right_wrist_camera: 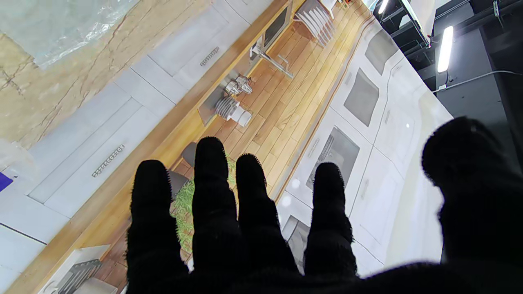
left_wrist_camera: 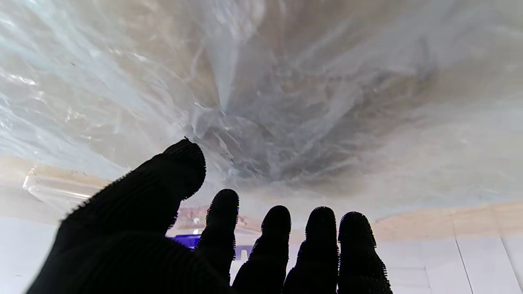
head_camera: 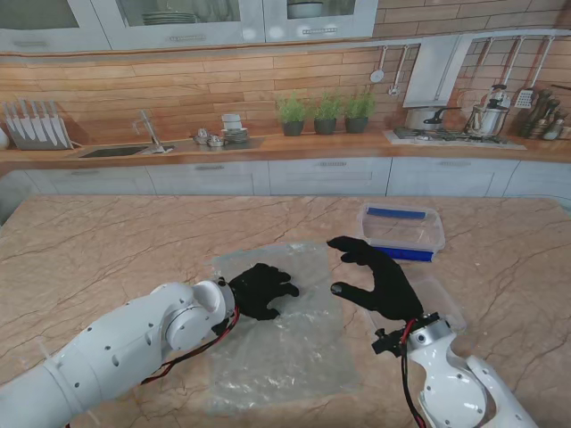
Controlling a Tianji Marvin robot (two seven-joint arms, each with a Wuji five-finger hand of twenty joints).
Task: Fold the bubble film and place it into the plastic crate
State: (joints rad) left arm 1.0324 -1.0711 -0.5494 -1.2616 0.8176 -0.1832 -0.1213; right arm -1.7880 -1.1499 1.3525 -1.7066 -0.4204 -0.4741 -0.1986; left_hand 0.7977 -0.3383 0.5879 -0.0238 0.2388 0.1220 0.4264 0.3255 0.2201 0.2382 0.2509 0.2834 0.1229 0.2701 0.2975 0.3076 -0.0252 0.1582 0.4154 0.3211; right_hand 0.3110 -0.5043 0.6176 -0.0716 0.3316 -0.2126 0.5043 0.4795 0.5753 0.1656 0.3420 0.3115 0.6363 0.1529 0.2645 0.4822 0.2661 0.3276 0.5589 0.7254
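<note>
Bubble film flat on table, left robot hand spread on it, right robot hand wide, empty, plastic crate nearby

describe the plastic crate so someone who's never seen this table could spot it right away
Start at the marble table and look to its far right part, beyond the right hand. There sits the plastic crate, a clear shallow rectangular box with blue along its near and far rims. Unlike the flat, crinkly bubble film spread beside it, it has upright walls and colour.
</note>
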